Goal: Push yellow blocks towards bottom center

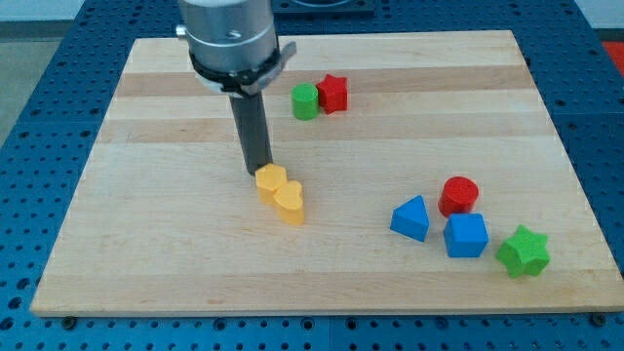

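Observation:
Two yellow blocks sit touching near the middle of the wooden board (146,244): a yellow hexagon-like block (270,182) and a yellow heart-like block (289,203) just below and right of it. My tip (257,172) rests against the upper left side of the hexagon-like block. The rod rises from there toward the view's top.
A green cylinder (305,101) and a red star (333,93) sit together near the view's top centre. At the lower right are a blue triangular block (410,217), a red cylinder (458,195), a blue cube (465,235) and a green star (524,251).

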You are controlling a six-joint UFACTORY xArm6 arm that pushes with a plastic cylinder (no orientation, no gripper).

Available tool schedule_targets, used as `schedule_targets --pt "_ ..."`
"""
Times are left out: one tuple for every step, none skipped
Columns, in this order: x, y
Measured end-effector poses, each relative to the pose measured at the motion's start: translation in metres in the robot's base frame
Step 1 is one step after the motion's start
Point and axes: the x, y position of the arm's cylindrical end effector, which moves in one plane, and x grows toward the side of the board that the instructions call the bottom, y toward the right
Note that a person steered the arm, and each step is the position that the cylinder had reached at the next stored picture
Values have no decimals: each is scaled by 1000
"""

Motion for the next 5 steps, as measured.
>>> schedule_targets --pt "16 14" --pt "23 50" --pt "23 75" --pt "23 57" --pt "22 5"
